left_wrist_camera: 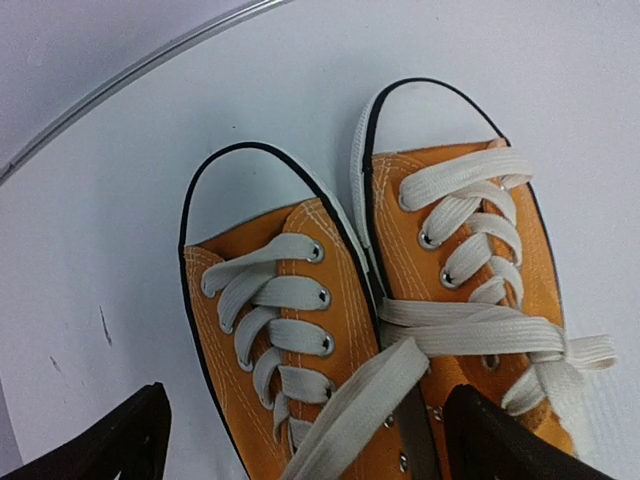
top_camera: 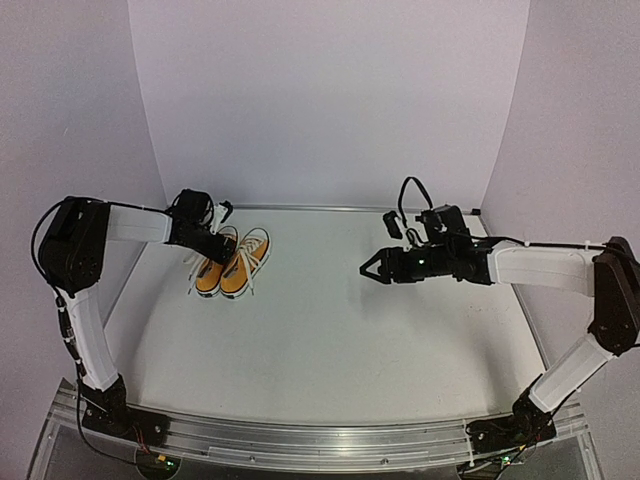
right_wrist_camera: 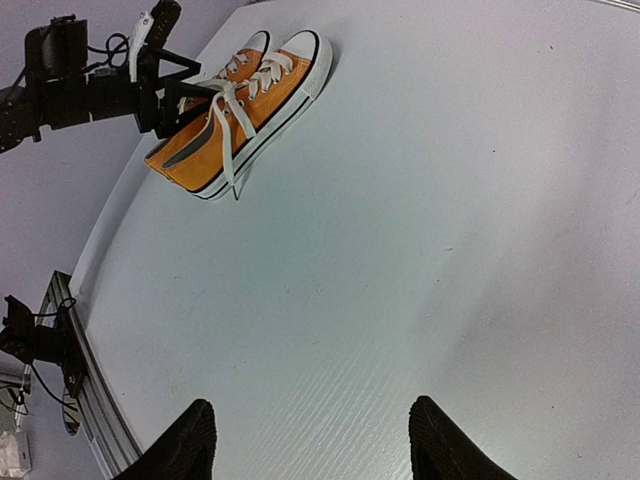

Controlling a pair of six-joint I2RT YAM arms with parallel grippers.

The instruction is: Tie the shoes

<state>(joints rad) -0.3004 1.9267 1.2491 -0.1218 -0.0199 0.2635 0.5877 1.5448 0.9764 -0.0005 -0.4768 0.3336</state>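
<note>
Shoes (top_camera: 233,262) lie side by side and touching at the far left of the white tabletop (top_camera: 330,340), toes angled away from the arm bases. I'd guess they are set there so both arms can reach them.

The left arm (top_camera: 85,260) folds across to them. The right arm (top_camera: 540,268) stretches out over the middle, well apart from the pair, and to my eye it is waiting for a lace to be handed over.

The left end effector (left_wrist_camera: 305,400) hangs over the laced middle of the pair. Its dark fingers (left_wrist_camera: 110,445) are spread wide to either side and clamp nothing, which looks like lining up for a first grab. I cannot tell whether they touch the canvas.

The right end effector (top_camera: 368,268) is likewise spread, nothing between its fingers, and it faces the shoes from across the tabletop.

The laces (left_wrist_camera: 470,325) are threaded through the eyelets but no bow shows. One flat strand (left_wrist_camera: 360,400) slants loose across the gap between the shoes, and from the right wrist view ends trail down the near shoe's side. Tying has hardly begun, I'd judge.
</note>
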